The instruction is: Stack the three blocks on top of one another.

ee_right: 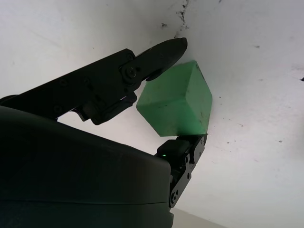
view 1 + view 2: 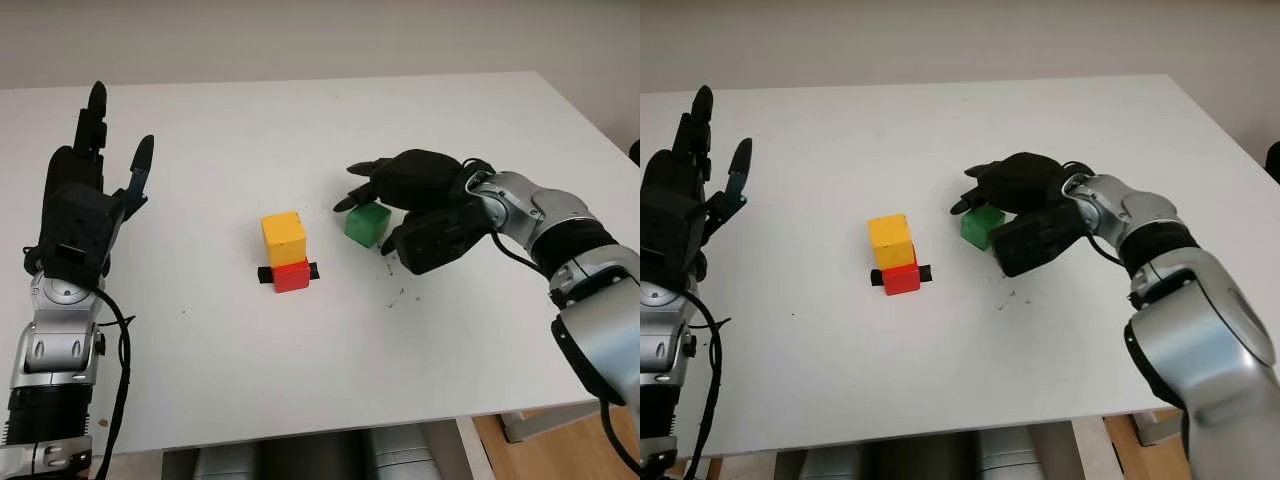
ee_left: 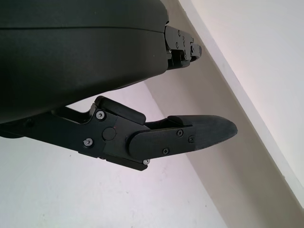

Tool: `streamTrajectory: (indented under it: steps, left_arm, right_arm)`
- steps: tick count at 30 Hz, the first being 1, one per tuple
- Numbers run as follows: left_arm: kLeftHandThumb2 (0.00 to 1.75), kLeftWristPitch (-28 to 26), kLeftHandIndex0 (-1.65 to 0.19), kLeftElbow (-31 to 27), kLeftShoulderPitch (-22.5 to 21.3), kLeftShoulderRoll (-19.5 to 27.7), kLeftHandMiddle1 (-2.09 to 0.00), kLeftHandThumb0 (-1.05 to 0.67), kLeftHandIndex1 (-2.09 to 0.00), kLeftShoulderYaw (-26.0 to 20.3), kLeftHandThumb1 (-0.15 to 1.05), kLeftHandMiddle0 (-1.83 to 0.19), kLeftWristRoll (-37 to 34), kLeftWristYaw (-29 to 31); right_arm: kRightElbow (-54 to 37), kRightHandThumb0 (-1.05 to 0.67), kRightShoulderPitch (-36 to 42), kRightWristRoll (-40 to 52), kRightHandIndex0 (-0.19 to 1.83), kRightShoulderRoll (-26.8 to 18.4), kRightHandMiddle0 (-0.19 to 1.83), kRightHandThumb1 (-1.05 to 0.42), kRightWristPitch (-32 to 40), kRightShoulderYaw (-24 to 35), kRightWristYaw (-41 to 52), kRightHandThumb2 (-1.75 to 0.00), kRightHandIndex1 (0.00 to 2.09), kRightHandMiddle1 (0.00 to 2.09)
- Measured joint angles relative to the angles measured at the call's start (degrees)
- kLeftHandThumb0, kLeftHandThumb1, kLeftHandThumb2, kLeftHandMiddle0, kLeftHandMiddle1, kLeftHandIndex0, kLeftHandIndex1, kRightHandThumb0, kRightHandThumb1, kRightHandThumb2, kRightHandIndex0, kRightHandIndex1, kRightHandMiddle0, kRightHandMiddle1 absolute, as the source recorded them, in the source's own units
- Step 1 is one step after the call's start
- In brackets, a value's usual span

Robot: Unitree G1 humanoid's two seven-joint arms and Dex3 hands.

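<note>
One block point(image 2: 283, 238) sits on another point(image 2: 291, 275); the third block point(image 2: 366, 225) lies right (apparently touching the table point(image 2: 300, 130)).

Evenly, softly lit from overhead; faint short shadows on the white worktop point(image 2: 300, 380); sharp throughout, no glare

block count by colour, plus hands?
Yellow block: 1, on the red
Red block: 1
Green block: 1, between the right hand's open fingers
Hands: 2, left hand open, raised over the table's left side
Total: 3 blocks, 2 hands
</note>
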State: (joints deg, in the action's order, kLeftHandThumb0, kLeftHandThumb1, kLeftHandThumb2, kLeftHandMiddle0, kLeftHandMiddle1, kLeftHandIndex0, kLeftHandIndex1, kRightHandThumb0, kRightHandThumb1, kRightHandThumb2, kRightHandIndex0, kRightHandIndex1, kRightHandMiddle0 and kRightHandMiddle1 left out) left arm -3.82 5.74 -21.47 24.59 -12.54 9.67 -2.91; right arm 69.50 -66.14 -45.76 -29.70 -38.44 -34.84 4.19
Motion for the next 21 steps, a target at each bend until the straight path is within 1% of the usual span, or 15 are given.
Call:
streamTrajectory:
  steps: [6, 10, 14, 15, 16, 17, 18, 19, 21]
  left_arm:
    - [0.52, -0.6, -0.04, 0.0, 0.0, 0.0, -0.07, -0.67, -0.07, 0.1, 1.05, -0.04, 1.0, 0.1]
    - [0.51, -1.0, -0.05, 0.0, 0.0, 0.0, -0.06, -0.67, -0.07, 0.4, 1.05, -0.03, 1.6, 0.3]
    - [0.50, -1.2, -0.05, 0.0, 0.0, 0.0, -0.05, -0.68, -0.07, 0.7, 1.05, -0.01, 2.1, 0.5]
    - [0.49, -1.2, -0.04, 0.0, 0.0, 0.0, -0.05, -0.68, -0.06, 0.8, 1.05, -0.01, 2.1, 0.6]
    - [0.49, -1.2, -0.05, 0.0, 0.0, 0.0, -0.04, -0.67, -0.06, 0.8, 1.05, 0.00, 2.1, 0.7]
    - [0.49, -1.2, -0.05, 0.0, 0.0, 0.0, -0.04, -0.67, -0.06, 0.9, 1.05, 0.01, 2.1, 0.8]
    - [0.49, -1.2, -0.05, -0.1, 0.0, 0.0, -0.04, -0.67, -0.06, 0.9, 1.05, 0.01, 2.1, 0.8]
    - [0.48, -1.3, -0.05, -0.1, 0.0, 0.0, -0.04, -0.67, -0.06, 0.9, 1.05, 0.02, 2.1, 0.8]
    - [0.48, -1.3, -0.05, -0.1, 0.1, 0.0, -0.04, -0.67, -0.06, 0.9, 1.05, 0.02, 2.2, 0.9]
  right_arm:
    - [0.5, -0.44, 0.0, -0.8, 0.14, 0.0, 0.62, -0.84, 0.6, -0.5, -1.4, -0.06, 0.06, 0.10]
    - [0.6, -0.44, 0.0, -1.6, 0.18, 0.0, 0.73, -0.85, 0.5, -1.0, -3.8, -0.06, 0.07, 0.16]
    - [0.8, -0.41, 0.0, -2.2, 0.22, 0.0, 0.83, -0.89, 0.4, -1.5, -5.8, -0.07, 0.08, 0.25]
    - [0.8, -0.41, 0.0, -2.4, 0.24, 0.0, 0.81, -0.91, 0.3, -1.6, -6.3, -0.06, 0.07, 0.35]
    - [0.8, -0.41, 0.0, -2.6, 0.26, 0.0, 0.74, -0.92, 0.2, -1.7, -6.7, -0.06, 0.06, 0.57]
    - [0.8, -0.41, 0.0, -2.9, 0.28, 0.0, 0.62, -0.93, 0.2, -1.7, -6.9, -0.06, 0.06, 0.85]
    - [0.8, -0.41, 0.0, -3.1, 0.29, 0.0, 0.56, -0.93, 0.1, -1.7, -7.1, -0.05, 0.06, 0.97]
    - [0.9, -0.41, 0.0, -3.2, 0.30, 0.0, 0.54, -0.94, 0.1, -1.7, -7.2, -0.05, 0.06, 1.03]
    - [0.9, -0.42, 0.0, -3.4, 0.32, 0.0, 0.52, -0.94, 0.1, -1.8, -7.4, -0.05, 0.07, 1.09]
